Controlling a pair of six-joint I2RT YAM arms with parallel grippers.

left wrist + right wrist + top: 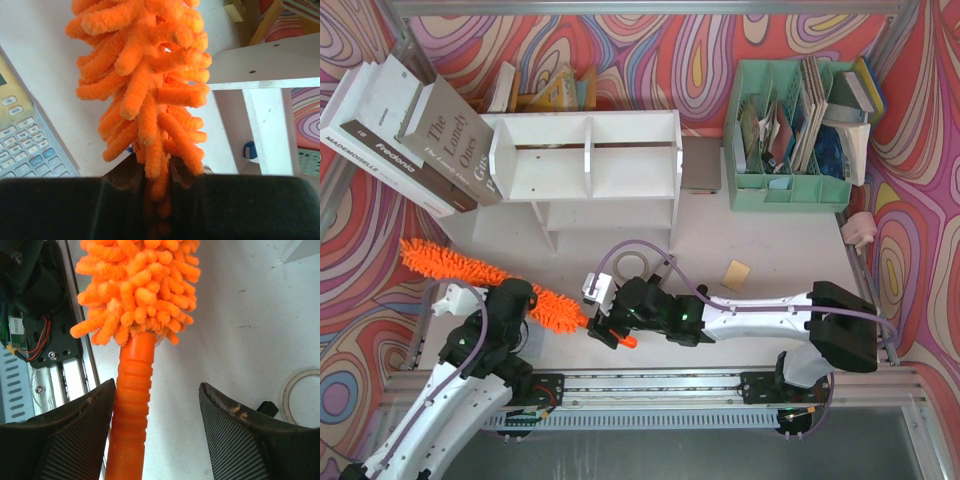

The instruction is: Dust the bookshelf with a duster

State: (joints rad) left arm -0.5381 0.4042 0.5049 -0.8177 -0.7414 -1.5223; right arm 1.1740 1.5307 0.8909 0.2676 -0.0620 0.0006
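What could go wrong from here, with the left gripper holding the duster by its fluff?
1. The left gripper is shut on the soft strands of the duster, not on the handle. The right gripper stands open around that handle, so the duster may sag or twist during a sweep.
2. The leaning books beside the left side of the bookshelf could be knocked by the long head.

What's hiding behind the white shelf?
A few books stand leaning behind the bookshelf. The shelf covers their lower parts, so I cannot count them.
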